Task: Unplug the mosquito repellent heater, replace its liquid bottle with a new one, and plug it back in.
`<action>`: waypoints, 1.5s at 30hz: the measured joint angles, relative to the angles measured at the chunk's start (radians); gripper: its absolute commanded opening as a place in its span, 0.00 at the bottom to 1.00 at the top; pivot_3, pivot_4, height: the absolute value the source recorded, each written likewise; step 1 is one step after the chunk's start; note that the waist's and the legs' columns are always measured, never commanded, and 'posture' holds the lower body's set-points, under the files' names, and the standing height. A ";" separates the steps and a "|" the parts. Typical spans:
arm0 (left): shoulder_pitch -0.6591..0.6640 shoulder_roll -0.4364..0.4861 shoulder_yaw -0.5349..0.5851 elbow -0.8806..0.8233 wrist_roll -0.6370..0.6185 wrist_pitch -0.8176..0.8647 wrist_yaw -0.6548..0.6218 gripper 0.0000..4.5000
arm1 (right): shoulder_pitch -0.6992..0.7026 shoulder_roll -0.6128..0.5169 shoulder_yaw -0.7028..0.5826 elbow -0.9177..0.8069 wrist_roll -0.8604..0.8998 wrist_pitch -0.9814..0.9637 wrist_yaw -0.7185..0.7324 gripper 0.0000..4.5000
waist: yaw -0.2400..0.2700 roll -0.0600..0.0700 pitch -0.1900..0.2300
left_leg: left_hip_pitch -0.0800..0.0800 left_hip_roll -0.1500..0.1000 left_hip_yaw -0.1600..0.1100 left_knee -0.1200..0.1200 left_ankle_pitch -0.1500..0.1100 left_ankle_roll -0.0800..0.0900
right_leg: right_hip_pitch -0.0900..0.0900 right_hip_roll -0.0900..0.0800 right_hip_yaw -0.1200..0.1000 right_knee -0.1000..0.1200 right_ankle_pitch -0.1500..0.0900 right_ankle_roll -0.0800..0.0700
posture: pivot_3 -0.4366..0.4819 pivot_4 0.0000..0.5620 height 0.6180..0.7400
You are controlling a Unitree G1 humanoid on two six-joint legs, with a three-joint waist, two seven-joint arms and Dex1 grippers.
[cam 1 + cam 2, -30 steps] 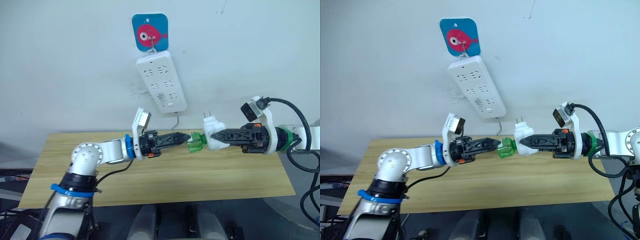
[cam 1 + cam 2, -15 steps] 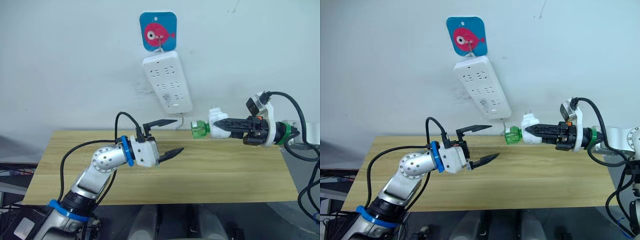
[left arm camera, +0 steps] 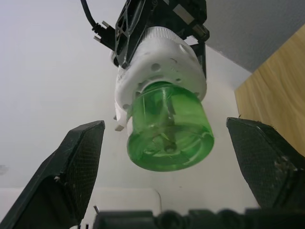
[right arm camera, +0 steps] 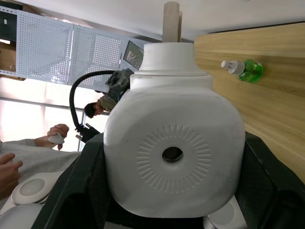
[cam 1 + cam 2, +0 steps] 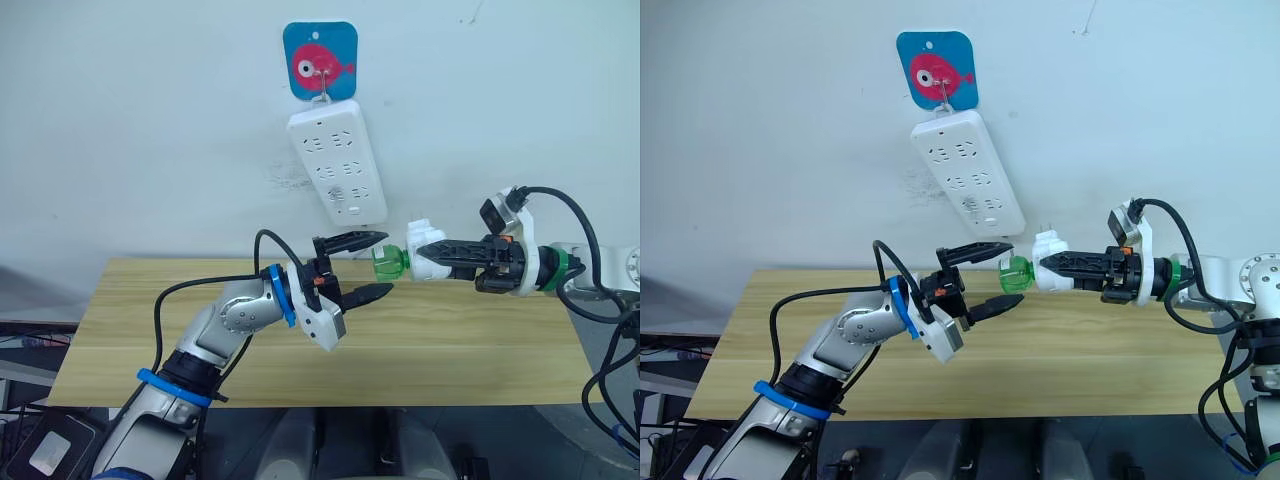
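Note:
My right gripper [image 5: 428,249] is shut on the white mosquito repellent heater [image 4: 174,143], holding it in the air above the table with its prongs pointing up. Its liquid bottle [image 3: 169,126], translucent green, is still attached and sticks out toward my left arm. My left gripper [image 5: 386,262] is open, one finger above and one below that bottle, without touching it. The new one [image 4: 248,70], green with a white cap, stands upright on the wooden table [image 5: 450,340].
A white power strip [image 5: 337,165] hangs slanted on the wall under a blue fish hook [image 5: 320,60], up and to the left of the heater. A person's hands [image 4: 9,162] show in the background of the right wrist view.
One second ago my left gripper was open at the bottle's end. It then drew back and turned. Now it has moved right, so its open fingers straddle the bottle.

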State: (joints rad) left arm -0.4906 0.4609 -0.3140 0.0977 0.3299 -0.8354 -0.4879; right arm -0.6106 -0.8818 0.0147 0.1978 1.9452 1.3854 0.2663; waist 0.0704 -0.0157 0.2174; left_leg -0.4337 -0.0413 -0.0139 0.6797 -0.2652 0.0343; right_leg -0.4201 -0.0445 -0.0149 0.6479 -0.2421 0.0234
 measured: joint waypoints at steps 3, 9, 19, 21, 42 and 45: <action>-0.007 -0.004 -0.002 0.022 0.009 -0.008 0.002 0.85 | 0.000 0.002 0.000 -0.004 0.000 0.000 -0.006 0.66 | -0.001 0.000 0.000 | 0.000 0.000 0.000 0.000 0.000 0.000 | 0.000 0.000 0.000 0.000 0.000 0.000 | 0.59 0.38 1.00; -0.007 0.002 -0.007 0.031 0.011 -0.041 0.001 0.50 | 0.003 0.002 -0.001 -0.015 0.000 0.001 -0.006 0.66 | -0.009 0.000 0.000 | 0.000 0.000 0.000 0.000 0.000 0.000 | 0.000 0.000 0.000 0.000 0.000 0.000 | 0.58 0.38 1.00; 0.011 0.018 -0.064 0.011 -0.231 0.061 -0.136 0.50 | 0.017 0.001 -0.003 -0.036 0.000 0.002 -0.005 0.66 | -0.018 0.000 0.000 | 0.000 0.000 0.000 0.001 0.000 0.000 | 0.000 0.000 0.000 0.001 0.000 0.000 | 0.58 0.39 1.00; 0.038 0.024 -0.089 -0.056 -0.429 0.235 -0.234 0.50 | 0.017 -0.006 -0.004 -0.043 0.001 0.006 0.001 0.66 | -0.021 0.000 0.000 | 0.000 0.000 -0.001 0.001 0.000 0.000 | 0.000 0.000 0.000 0.001 0.000 0.000 | 0.58 0.39 1.00; 0.048 0.186 0.228 -0.107 -1.848 2.011 -0.218 0.50 | 0.078 -0.109 0.007 -0.136 -0.027 0.017 0.057 0.66 | -0.048 -0.001 0.001 | 0.003 0.001 -0.001 0.003 0.002 -0.002 | 0.000 0.004 0.002 0.008 -0.001 0.000 | 0.57 0.38 1.00; 0.109 0.220 0.240 -0.142 -1.769 2.023 -0.268 0.50 | 0.091 -0.121 0.003 -0.126 -0.152 -0.012 0.038 0.66 | -0.047 -0.001 0.001 | 0.003 0.001 0.000 0.003 0.002 -0.003 | 0.000 0.004 0.003 0.009 -0.001 0.000 | 0.58 0.38 1.00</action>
State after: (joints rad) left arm -0.3819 0.6807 -0.0737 -0.0444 -1.4388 1.1877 -0.7558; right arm -0.5192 -1.0027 0.0175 0.0714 1.7929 1.3731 0.3040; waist 0.0233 -0.0168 0.2181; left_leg -0.4306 -0.0408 -0.0143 0.6831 -0.2630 0.0318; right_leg -0.4200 -0.0404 -0.0120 0.6568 -0.2427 0.0231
